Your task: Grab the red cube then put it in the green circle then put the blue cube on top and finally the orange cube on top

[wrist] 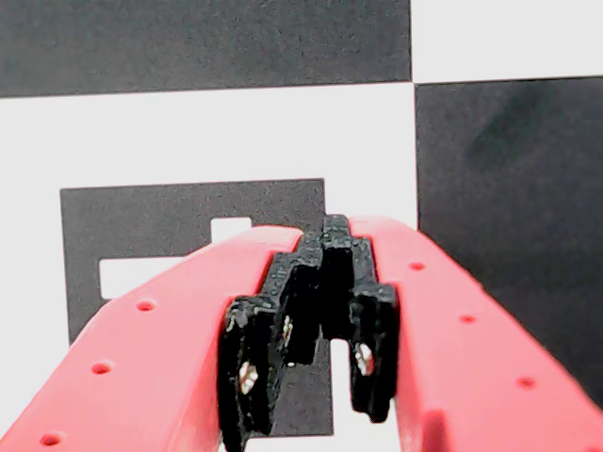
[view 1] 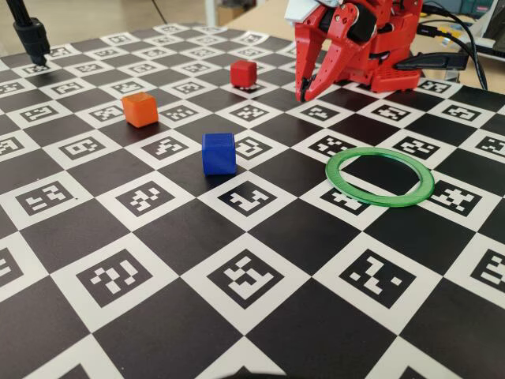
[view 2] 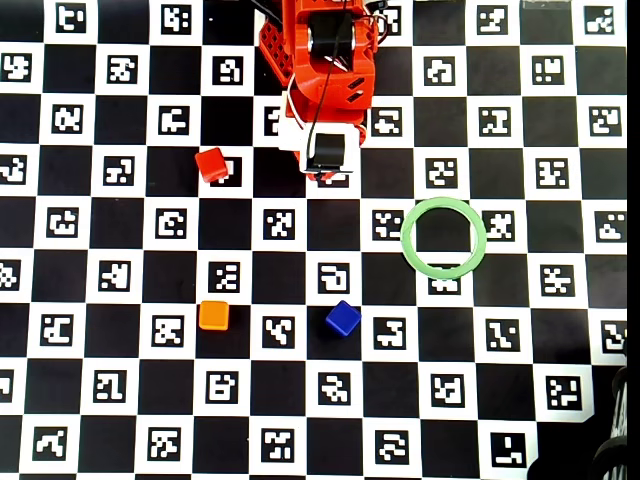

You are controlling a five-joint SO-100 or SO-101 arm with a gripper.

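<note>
Pressed together and empty, the hand [view 1: 301,96] hangs at the upper middle of the fixed view, so it should spread first, then move left to the red cube [view 1: 243,73], which sits just beside it on the counter [view 1: 260,332].

b&w marker checkerboard [view 1: 237,332], wood desk [view 1: 264,20] behind

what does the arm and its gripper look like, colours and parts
The arm is bright red plastic with black motor blocks set into the joints and a white section near the wrist; a thin dark cable runs down it. The gripper has two long red fingers dotted with small holes, and black stepped, toothed pads at the tips.
</note>
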